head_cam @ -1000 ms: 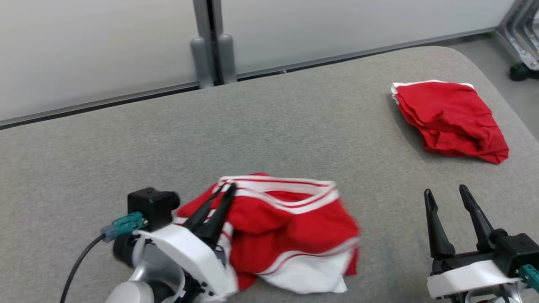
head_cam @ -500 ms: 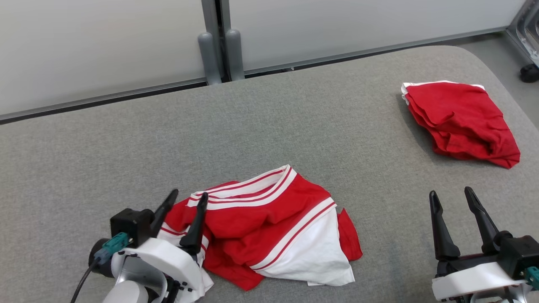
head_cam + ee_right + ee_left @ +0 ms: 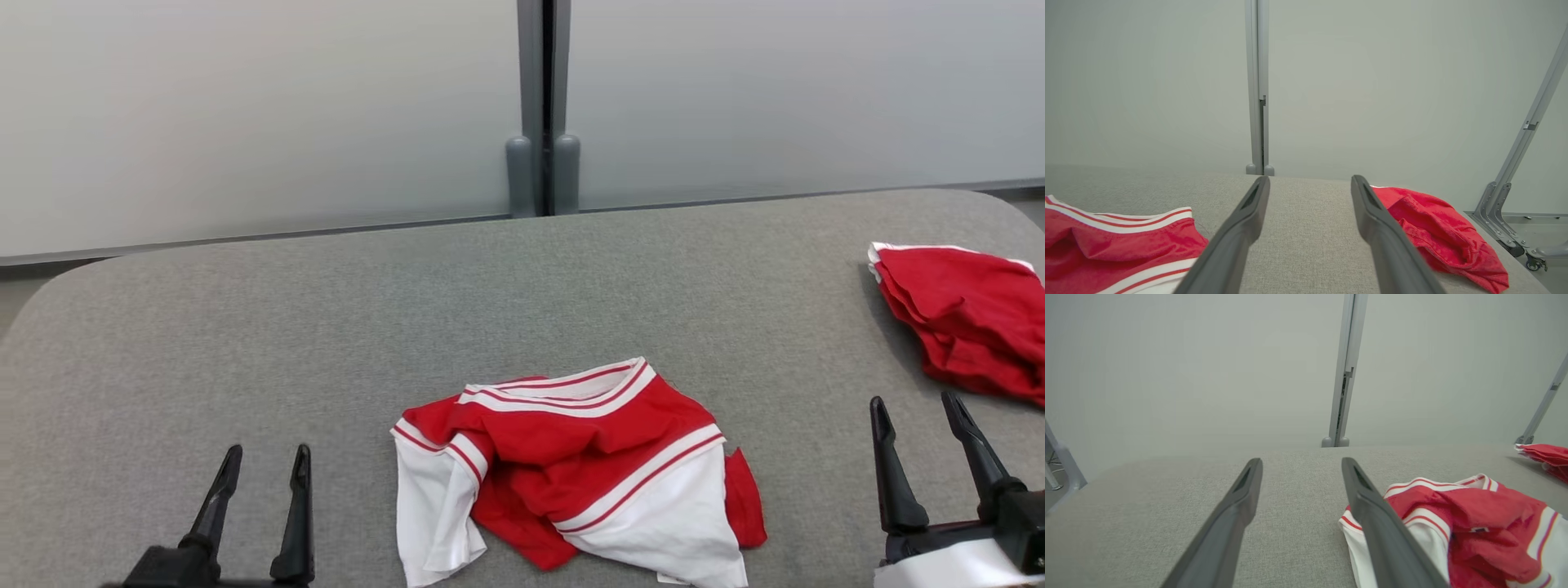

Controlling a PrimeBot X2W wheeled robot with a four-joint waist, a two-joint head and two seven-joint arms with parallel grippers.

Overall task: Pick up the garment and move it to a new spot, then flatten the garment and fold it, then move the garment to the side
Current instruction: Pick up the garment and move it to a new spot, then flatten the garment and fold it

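Observation:
A red garment with white panels and striped trim (image 3: 580, 469) lies crumpled on the grey table (image 3: 326, 327), near the front middle. It also appears at the right of the left wrist view (image 3: 1457, 526) and at the lower left of the right wrist view (image 3: 1114, 241). My left gripper (image 3: 265, 461) stands open at the lower left, apart from the garment, with nothing between its fingers (image 3: 1241, 506). My right gripper (image 3: 918, 408) is open at the lower right, likewise empty, its fingers (image 3: 1372, 220) pointing toward the far wall.
A second, folded red garment (image 3: 963, 322) rests at the table's right edge, also in the right wrist view (image 3: 1437, 228). A pale partition wall with a grey post (image 3: 539, 106) stands behind the table. A metal frame on casters (image 3: 1515, 212) sits beyond the right end.
My left gripper opened, let go of the garment and drew back to the lower left. The garment now lies loose on the table. The head camera has turned, shifting the whole scene.

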